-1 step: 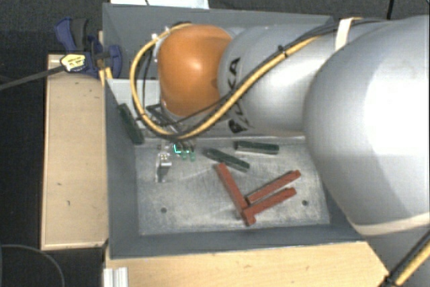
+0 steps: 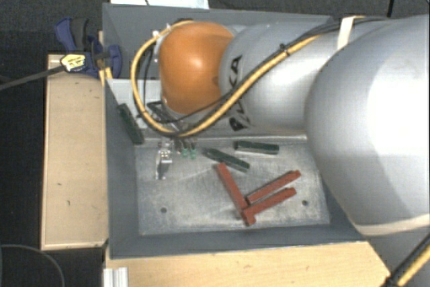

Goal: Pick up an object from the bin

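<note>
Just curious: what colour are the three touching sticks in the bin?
The sticks are reddish-brown; camera view.

Arm [image 2: 349, 97] in from right, orange cover [image 2: 188, 64] over upper left of grey bin [image 2: 124, 212]. Claw [image 2: 163, 163] low near left wall, over bare floor. Two dark green sticks [image 2: 227, 158] just right of claw. Third green stick [image 2: 129, 124] leans on left wall. Three red sticks [image 2: 232, 190] touching, right of centre.

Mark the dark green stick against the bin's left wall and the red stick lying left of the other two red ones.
dark green stick [image 2: 128, 123]: camera view, the middle of its length.
red stick [image 2: 232, 193]: camera view, the middle of its length, on its top face.
</note>
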You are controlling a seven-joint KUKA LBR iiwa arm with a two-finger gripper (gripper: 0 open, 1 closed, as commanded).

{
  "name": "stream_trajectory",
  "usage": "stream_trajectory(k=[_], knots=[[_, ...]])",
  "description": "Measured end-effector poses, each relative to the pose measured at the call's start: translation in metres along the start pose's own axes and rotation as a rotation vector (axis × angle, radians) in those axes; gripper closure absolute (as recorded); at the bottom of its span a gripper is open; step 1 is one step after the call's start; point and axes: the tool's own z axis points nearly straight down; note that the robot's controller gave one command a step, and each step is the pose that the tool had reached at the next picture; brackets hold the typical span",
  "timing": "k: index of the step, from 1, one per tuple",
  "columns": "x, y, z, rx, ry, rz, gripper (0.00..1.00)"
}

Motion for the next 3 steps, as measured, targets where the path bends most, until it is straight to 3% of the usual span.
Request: stream_trajectory(k=[1, 2, 3], knots=[[0.0, -0.001, 0.0, 0.0, 0.0, -0.001, 0.0], [-0.001, -0.053, 0.059, 0.002, 0.002, -0.014, 0.0], [0.009, -0.006, 0.069, 0.0, -0.002, 0.0, 0.0]])
